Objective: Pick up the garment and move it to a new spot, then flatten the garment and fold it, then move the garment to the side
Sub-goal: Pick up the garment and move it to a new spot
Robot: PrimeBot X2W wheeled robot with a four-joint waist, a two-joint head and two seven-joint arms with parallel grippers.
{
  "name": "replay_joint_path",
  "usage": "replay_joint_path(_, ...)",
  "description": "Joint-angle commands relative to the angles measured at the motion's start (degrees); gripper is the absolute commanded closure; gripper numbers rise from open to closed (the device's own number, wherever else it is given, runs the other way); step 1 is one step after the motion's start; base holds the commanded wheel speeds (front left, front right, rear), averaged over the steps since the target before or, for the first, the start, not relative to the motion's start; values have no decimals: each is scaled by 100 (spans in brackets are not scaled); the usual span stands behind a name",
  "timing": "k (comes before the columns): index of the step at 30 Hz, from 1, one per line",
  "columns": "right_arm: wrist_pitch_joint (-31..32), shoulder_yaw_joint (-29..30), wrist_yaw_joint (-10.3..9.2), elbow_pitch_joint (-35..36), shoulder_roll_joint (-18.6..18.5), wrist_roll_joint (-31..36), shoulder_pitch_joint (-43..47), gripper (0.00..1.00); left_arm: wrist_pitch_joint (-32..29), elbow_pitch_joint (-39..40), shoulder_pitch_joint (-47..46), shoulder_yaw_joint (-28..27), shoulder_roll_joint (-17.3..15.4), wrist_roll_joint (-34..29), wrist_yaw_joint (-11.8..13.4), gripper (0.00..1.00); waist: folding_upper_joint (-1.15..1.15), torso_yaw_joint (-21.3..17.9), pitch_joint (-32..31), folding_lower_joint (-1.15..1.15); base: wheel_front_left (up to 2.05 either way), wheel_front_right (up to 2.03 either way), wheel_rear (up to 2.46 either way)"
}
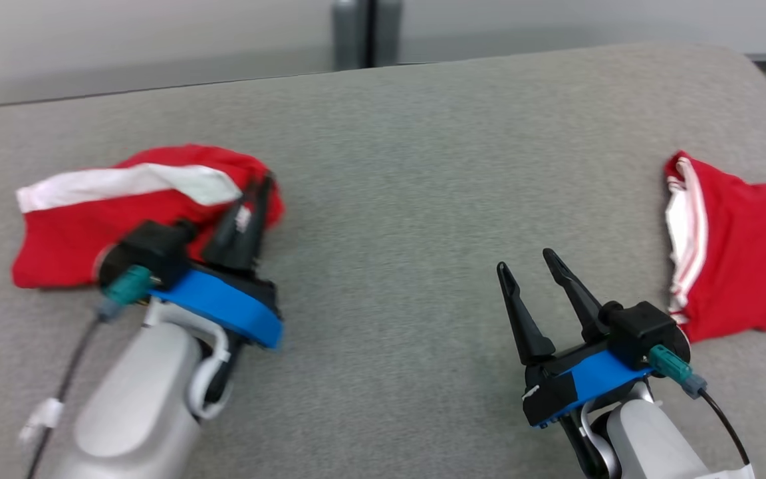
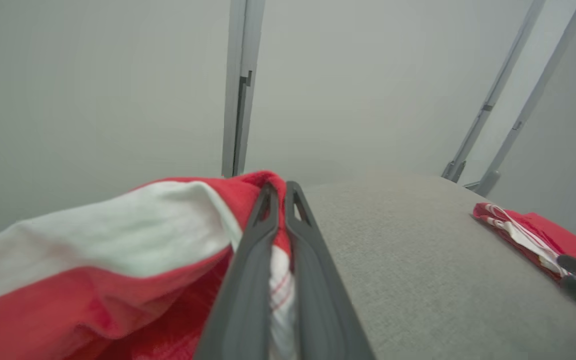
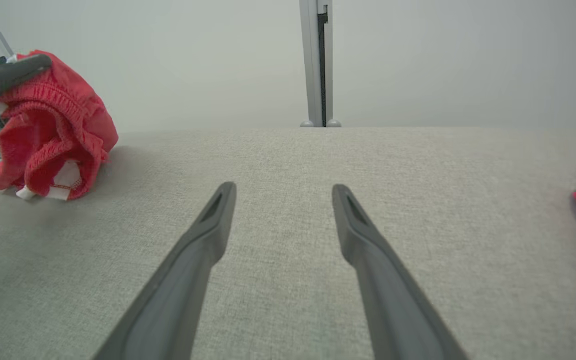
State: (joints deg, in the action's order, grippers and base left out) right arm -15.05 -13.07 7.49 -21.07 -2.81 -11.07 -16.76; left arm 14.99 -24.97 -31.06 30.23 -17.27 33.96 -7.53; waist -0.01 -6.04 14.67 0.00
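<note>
Head view has our left gripper (image 1: 260, 189) at the lower left, its two dark fingers pressed together on the right-hand edge of the garment (image 1: 143, 213), a red piece with a broad white band that lies bunched on the left part of the grey padded surface (image 1: 423, 166). Our left wrist view confirms the pinch: the left gripper (image 2: 280, 192) has red and white-striped cloth squeezed between its fingers, and the rest of the garment (image 2: 93, 260) billows to the left of them. From our right wrist view the garment (image 3: 53, 130) shows as a crumpled red heap with an elastic hem at the far left, one left finger (image 3: 3, 80) lying across its top and its lower folds down on the surface. Our right gripper (image 1: 526, 261) sits at the lower right of the head view, well apart from the garment, its fingers spread wide with nothing between them; the right wrist view shows the right gripper (image 3: 283, 192) the same way, bare grey cloth in the gap. A second red garment (image 1: 749, 259) with white stripes lies flat at the right edge of the surface, just beside our right wrist. A grey post (image 1: 366, 33) stands behind the far edge.
</note>
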Motion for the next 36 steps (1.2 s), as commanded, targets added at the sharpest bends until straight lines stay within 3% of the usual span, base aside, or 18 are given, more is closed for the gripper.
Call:
replay_joint_path(1,-17,-34,1,66,-18,-38,101,0,24,94,76,192,62,-70,9,100,1,-241,-92,0,0,0,0)
replay_joint_path(9,-16,-81,1,210,-17,-124,191,0,25,292,203,1126,398,-139,9,100,1,-557,-18,0,0,0,0)
replay_joint_path(10,-16,-75,1,216,-17,-129,199,0,25,312,237,1170,424,-143,9,89,1,-558,-9,0,0,0,0)
replay_joint_path(12,-16,-60,1,223,-18,-142,199,0,24,290,339,1135,520,-59,9,0,1,-541,1,0,0,0,0)
replay_joint_path(19,-17,0,1,199,-17,-142,169,0,24,303,591,638,477,-251,10,0,1,-318,-62,0,0,0,0)
replay_joint_path(28,-17,-28,1,-36,-19,-103,258,0,20,114,1287,-919,434,-770,90,0,1,105,-398,0,0,0,0)
replay_joint_path(36,-16,17,1,-342,-22,13,421,0,20,57,2045,-2217,647,-1397,116,0,1,358,-726,0,0,0,0)
